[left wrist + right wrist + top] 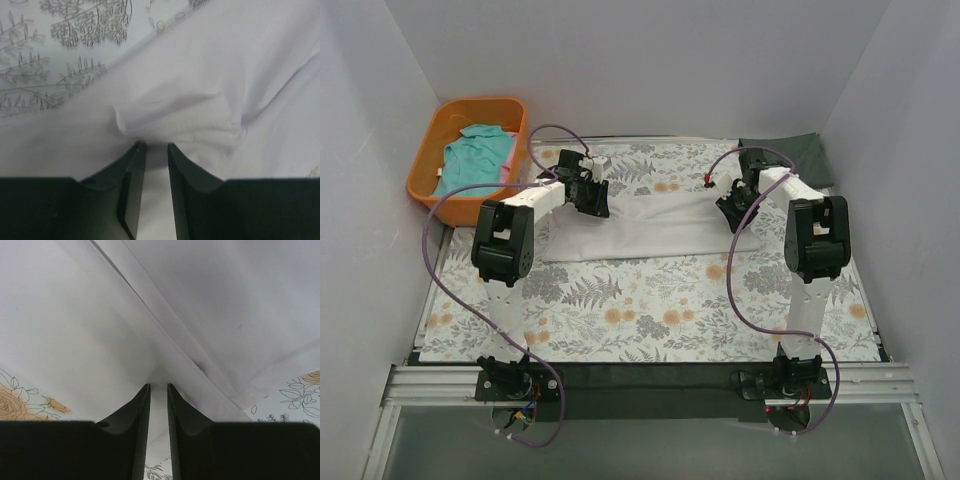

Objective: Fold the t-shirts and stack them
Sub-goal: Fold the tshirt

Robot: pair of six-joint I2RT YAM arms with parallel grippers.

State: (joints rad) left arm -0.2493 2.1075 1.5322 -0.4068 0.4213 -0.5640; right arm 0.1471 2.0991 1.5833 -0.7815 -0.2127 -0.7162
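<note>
Arm bases (508,380), floral tablecloth (650,310), white t-shirt (660,225), walls (650,70)

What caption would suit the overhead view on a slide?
The left gripper and right gripper pinch the white t-shirt on the floral cloth; a teal t-shirt sits in an orange bin.

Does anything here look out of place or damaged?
Nothing is damaged or spilled. Only the white t-shirt is puckered into wrinkles where the left gripper pinches it.

The floral-covered table (650,310) bears a white shirt (660,225) across its far half, a dark shirt (785,150) in the far right corner, and an orange basket (480,103) at the far left.
</note>
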